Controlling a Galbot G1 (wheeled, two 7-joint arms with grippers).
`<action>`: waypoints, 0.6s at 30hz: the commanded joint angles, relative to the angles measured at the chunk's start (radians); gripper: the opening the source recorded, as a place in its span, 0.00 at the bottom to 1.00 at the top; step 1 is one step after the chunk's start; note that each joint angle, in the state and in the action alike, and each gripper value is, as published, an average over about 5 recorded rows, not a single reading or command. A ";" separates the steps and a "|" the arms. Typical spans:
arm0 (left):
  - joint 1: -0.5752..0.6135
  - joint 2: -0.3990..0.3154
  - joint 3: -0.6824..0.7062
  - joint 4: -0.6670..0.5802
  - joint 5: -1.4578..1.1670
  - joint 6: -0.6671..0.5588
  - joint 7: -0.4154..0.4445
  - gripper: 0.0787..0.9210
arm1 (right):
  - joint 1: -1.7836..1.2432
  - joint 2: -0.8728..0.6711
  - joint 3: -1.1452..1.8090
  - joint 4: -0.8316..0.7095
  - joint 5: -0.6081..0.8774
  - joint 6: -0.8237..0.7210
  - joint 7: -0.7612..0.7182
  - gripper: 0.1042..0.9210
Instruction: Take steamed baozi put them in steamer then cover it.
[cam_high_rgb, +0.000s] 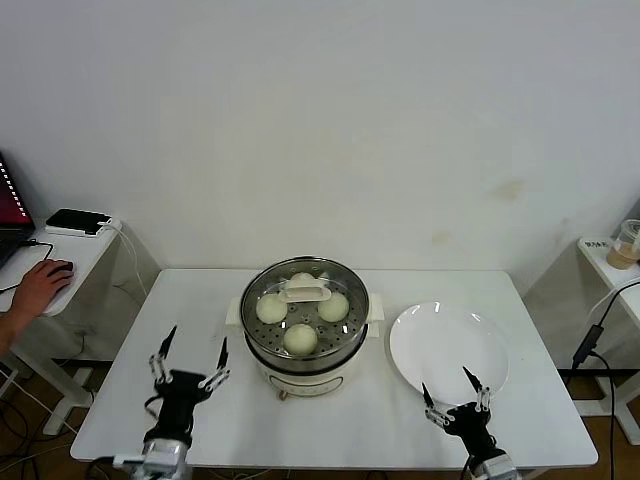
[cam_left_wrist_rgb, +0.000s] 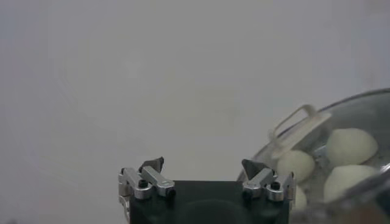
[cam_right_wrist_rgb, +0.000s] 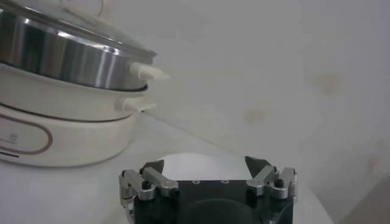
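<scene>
The steamer (cam_high_rgb: 336, 358) stands mid-table, shiny steel on a cream-white base. The clear glass cover (cam_high_rgb: 305, 291) lies on it, bar handle up. Through the glass I see three baozi (cam_high_rgb: 271, 308) (cam_high_rgb: 333, 306) (cam_high_rgb: 300, 339), and a further one (cam_high_rgb: 302, 278) shows partly behind the handle. My left gripper (cam_high_rgb: 197, 340) hangs open and holds nothing, left of the steamer and nearer the front edge. In the left wrist view the left gripper (cam_left_wrist_rgb: 202, 164) faces the wall, with the cover's handle (cam_left_wrist_rgb: 298, 126) and baozi (cam_left_wrist_rgb: 350, 145) beside it. My right gripper (cam_high_rgb: 446, 382) (cam_right_wrist_rgb: 204, 164) is open over the near rim of the plate.
An empty white plate (cam_high_rgb: 448, 345) (cam_right_wrist_rgb: 195, 169) lies right of the steamer (cam_right_wrist_rgb: 67, 61). The white table (cam_high_rgb: 330, 430) ends close in front of both grippers. A person's hand (cam_high_rgb: 35, 290) rests on a side desk at far left. A cup (cam_high_rgb: 626, 245) stands on a shelf at far right.
</scene>
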 joint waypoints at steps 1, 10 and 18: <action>0.188 -0.012 -0.117 0.043 -0.350 -0.127 0.005 0.88 | -0.075 -0.042 0.000 0.065 0.223 -0.102 -0.019 0.88; 0.225 -0.021 -0.116 0.045 -0.379 -0.102 0.069 0.88 | -0.110 -0.044 0.017 0.098 0.211 -0.095 -0.029 0.88; 0.230 -0.034 -0.117 0.044 -0.349 -0.123 0.050 0.88 | -0.116 -0.036 0.003 0.116 0.203 -0.099 -0.020 0.88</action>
